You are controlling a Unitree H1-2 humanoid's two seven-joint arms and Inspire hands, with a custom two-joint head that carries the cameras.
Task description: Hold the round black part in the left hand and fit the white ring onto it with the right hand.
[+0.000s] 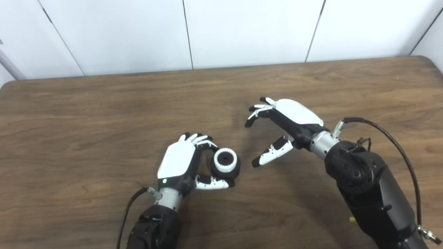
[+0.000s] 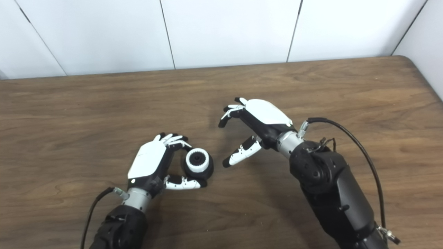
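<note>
Left hand (image 1: 178,162) sat low on the desk (image 1: 104,114), fingers (image 1: 202,140) curled over the far side of the round black part (image 1: 226,166) and thumb under its near edge, so it was closed on that part. The part lay left of desk centre, apparently resting on the wood; could not tell whether it was lifted clear. The white ring (image 1: 225,159) was seated on top of the black part, toothed rim visible, dark hole in the middle.

Right hand (image 1: 283,128) was held just right of the part, apart from it, not touching. Its fingers (image 1: 258,112) were curled loosely with the thumb spread wide below them; a clear gap between them, nothing held. A black cable (image 1: 398,145) looped from the right wrist along the forearm.

View differences: the left eye view showed a grey pole (image 1: 10,67) at the far left edge and a small yellowish speck (image 1: 352,219) on the desk beside the right forearm; the right eye view showed neither. The right eye view showed more of the desk's right rounded corner (image 2: 412,62) and the side wall (image 2: 422,45) beyond it. White panelled wall behind in both.
</note>
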